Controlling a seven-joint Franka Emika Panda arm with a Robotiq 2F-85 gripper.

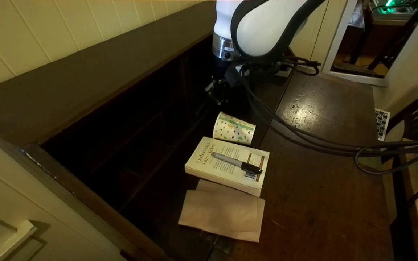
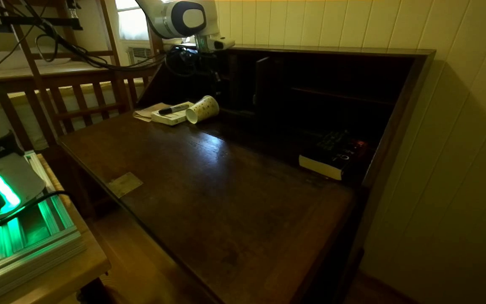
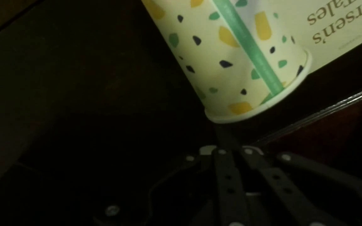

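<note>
My gripper (image 3: 228, 138) looks shut in the dim wrist view, with its fingers close together and nothing seen between them. In the exterior views the gripper (image 1: 217, 94) (image 2: 217, 82) hangs dark in front of the desk's compartments. The nearest thing is a spotted paper cup (image 1: 233, 129) with a green stripe. It lies on its side, just past my fingertips in the wrist view (image 3: 222, 59), and appears apart from them. Beside it lies a cream book (image 1: 223, 168) (image 2: 170, 119), with a grey marker with a black cap (image 1: 236, 162) on it.
Folded brown paper (image 1: 223, 214) lies by the book. A thick black book (image 2: 331, 158) lies at the desk's far end. Dark compartments line the desk's back, with a small door (image 2: 262, 80) standing open. Black cables (image 1: 285, 128) hang from the arm across the desk (image 2: 192, 194).
</note>
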